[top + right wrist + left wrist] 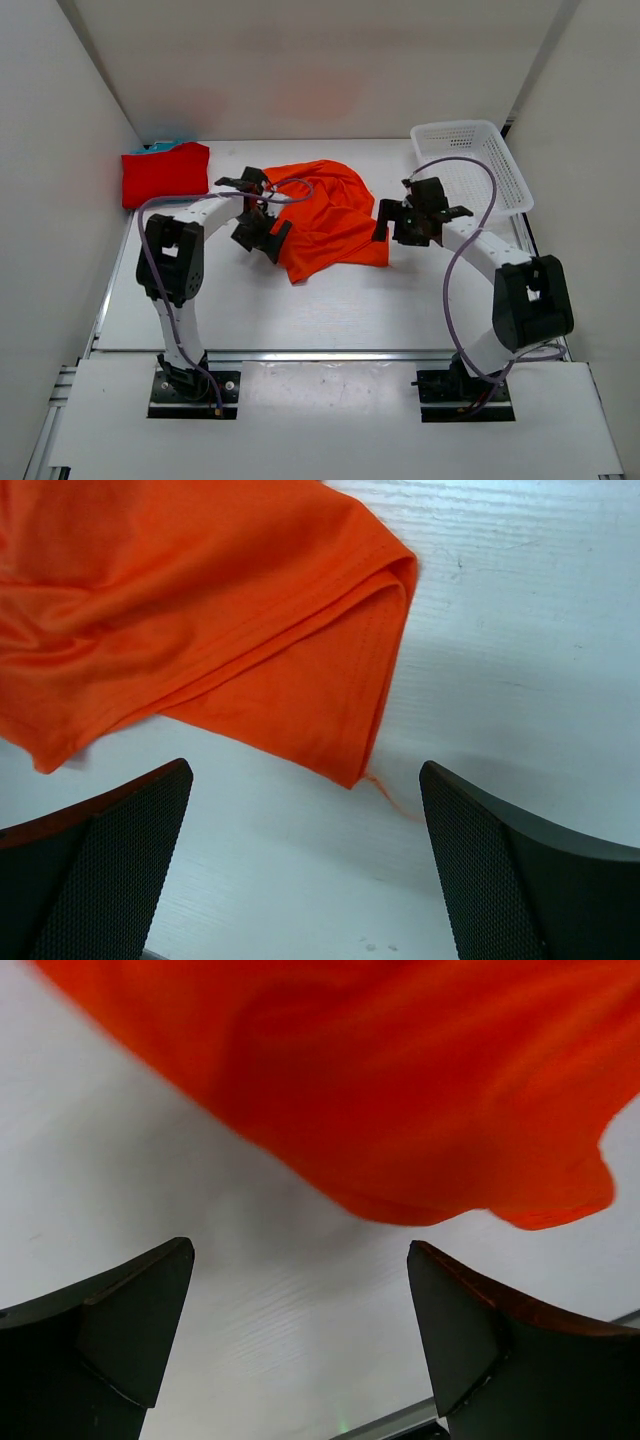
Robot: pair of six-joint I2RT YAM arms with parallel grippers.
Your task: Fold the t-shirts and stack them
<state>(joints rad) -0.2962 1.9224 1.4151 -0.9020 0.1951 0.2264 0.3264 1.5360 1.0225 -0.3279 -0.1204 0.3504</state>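
An orange t-shirt lies rumpled in the middle of the table. My left gripper hovers at its left edge, open and empty; in the left wrist view the orange t-shirt lies just beyond the left gripper. My right gripper stands open at the shirt's right edge. In the right wrist view a hemmed corner of the orange t-shirt lies just ahead of the right gripper, with bare table between the fingers. A folded red t-shirt rests at the back left, with a teal-blue t-shirt peeking out from behind it.
A white mesh basket stands at the back right, close behind the right arm. White walls close in the table on the left, back and right. A loose orange thread trails from the shirt's corner.
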